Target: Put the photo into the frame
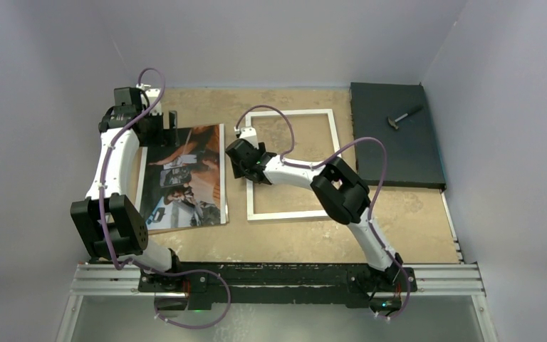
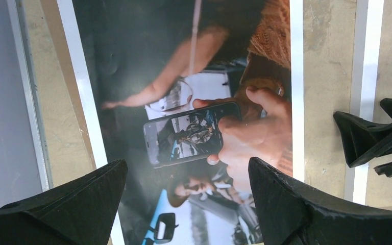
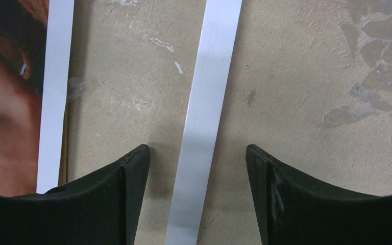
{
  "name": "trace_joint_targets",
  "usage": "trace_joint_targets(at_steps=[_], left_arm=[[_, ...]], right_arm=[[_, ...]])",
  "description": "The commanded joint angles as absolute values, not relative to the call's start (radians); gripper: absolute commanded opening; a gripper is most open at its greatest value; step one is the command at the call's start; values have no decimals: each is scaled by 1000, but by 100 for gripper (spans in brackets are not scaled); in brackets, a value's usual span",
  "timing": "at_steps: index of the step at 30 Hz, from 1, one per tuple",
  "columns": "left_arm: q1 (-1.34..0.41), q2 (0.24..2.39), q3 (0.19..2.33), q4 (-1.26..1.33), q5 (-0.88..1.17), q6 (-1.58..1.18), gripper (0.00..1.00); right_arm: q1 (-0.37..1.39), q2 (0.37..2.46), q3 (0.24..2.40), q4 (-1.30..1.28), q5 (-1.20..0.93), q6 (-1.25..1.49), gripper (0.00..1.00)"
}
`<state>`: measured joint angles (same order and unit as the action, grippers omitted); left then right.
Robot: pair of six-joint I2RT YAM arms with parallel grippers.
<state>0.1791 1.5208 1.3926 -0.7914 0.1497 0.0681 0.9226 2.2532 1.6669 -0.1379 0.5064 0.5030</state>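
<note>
Right claw (image 3: pixel 196 149) gapes astride the frame's (image 3: pixel 210 76) rail, left claw (image 2: pixel 186 163) wide above the photo (image 2: pixel 184 66), hammer (image 1: pixel 404 117) on slab (image 1: pixel 399 158) beyond.

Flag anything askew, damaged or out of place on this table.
The photo lies slightly skewed, its edges not parallel to the frame beside it. The tabletop is scuffed, with flaked patches. A small hammer lies on the black slab at the far right. Nothing looks spilled or broken.

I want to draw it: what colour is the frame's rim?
The frame is silvery white; right wrist view.
</note>
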Motion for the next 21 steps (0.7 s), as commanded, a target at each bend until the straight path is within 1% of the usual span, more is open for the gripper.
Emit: trace_joint_targets(at_steps=[1,6,9,15,21], left_arm=[[181,1482,1414,-794,172,68,87],[179,1477,1393,-787,169,68,87],[180,1474,1386,-787,169,70,87],[180,1463,1374,-795,183,69,87],[180,1458,1368,-815,186,76,86]], right_arm=[[951,2282,1710,-169,564,540,69],[961,2336,1752,-249,572,604,41],[961,2330,1763,-264,574,614,30],[957,2237,1824,-274,546,589,20],[950,2126,1931,-281,424,630,6]])
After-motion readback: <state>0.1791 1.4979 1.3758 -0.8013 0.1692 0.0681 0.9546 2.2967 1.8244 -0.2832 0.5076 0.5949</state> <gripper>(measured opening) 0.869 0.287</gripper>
